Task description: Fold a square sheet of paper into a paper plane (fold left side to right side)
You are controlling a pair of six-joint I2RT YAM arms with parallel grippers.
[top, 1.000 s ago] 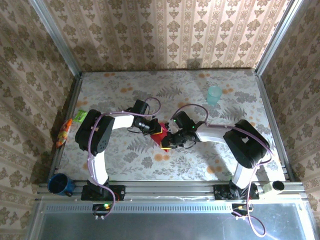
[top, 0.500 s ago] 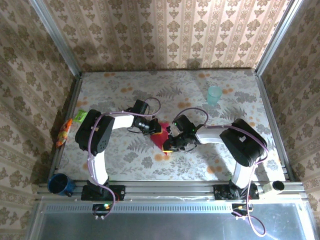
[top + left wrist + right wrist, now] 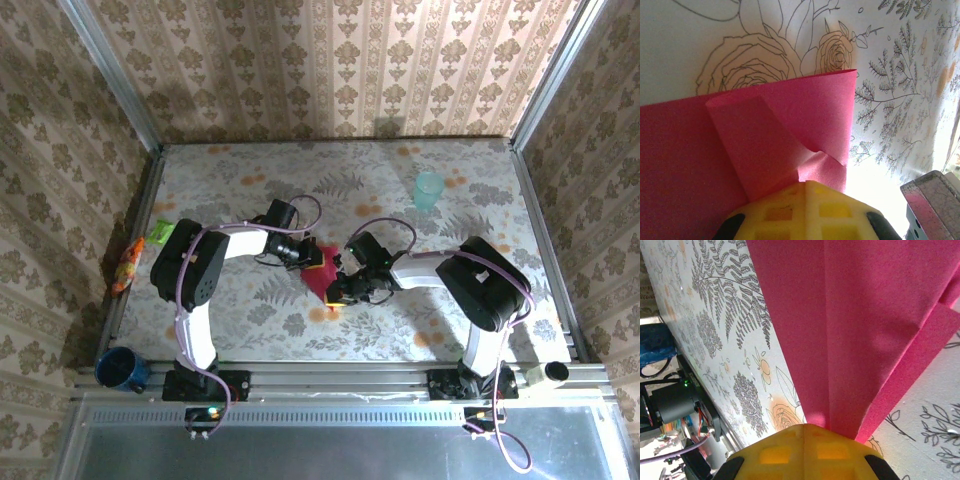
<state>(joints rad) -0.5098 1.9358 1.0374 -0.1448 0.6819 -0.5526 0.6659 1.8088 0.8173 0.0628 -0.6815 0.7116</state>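
Paper plane [image 3: 318, 280] lies at the centre of the top view, on the flowered table [image 3: 250, 190]. I see my left gripper [image 3: 313, 261] and my right gripper [image 3: 333, 295] both clenched on its edges.

— Which colour is given to the sheet of paper [image 3: 318, 272]?

— A plain magenta-red is shown, with no print. A paler pink is seen along its curled flap.

— And what is printed beneath the sheet?

— The tablecloth [image 3: 400, 330] is patterned in whitish grey with dark line-drawn ferns and roses, and it is dotted with orange blotches.

— What is coloured around the sheet?

— Beyond it to the right, a cup [image 3: 428, 189] is tinted pale teal. To its left, one packet [image 3: 160, 231] is coloured green and another [image 3: 127, 264] orange. Nearer than the sheet and far to its left, a mug [image 3: 120, 368] is glazed dark blue. The walls [image 3: 340, 60] are papered beige with brown damask stripes. The fingertips [image 3: 805, 212] touching the sheet are moulded in yellow.
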